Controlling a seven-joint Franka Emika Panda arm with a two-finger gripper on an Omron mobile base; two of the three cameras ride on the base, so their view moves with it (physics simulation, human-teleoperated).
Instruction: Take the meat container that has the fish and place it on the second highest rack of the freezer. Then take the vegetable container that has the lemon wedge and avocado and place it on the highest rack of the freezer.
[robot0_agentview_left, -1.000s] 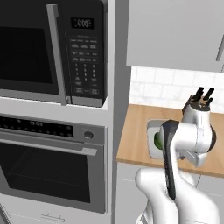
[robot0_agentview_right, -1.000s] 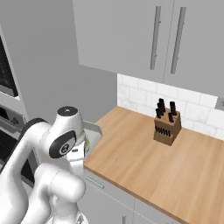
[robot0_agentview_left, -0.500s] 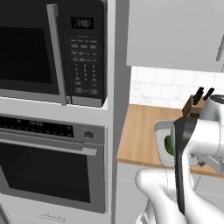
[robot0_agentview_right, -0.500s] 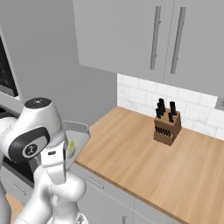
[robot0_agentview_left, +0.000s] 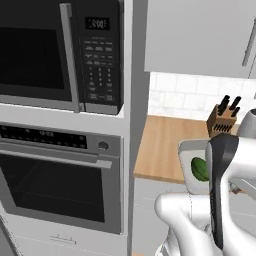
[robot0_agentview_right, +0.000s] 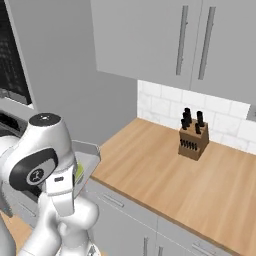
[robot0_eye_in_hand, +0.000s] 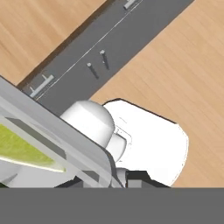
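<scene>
A grey vegetable container hangs in the air off the front edge of the wooden counter, partly behind my white arm. The dark green avocado lies in it. In the right base view the container pokes out behind my forearm with a yellow-green piece showing. The hand view has the container's rim running down to my gripper, which is shut on it. I cannot tell whether the yellow-green piece inside is the lemon wedge. The freezer, its racks and the fish container are out of view.
A black microwave sits over a black-glass oven at the left. The wooden counter carries a knife block near the tiled wall. Grey cabinets hang above and drawers sit below.
My arm has swung out from the counter with the container, to the right in the left base view and to the left in the right one. The scene behind it has shifted a little to the right and up.
</scene>
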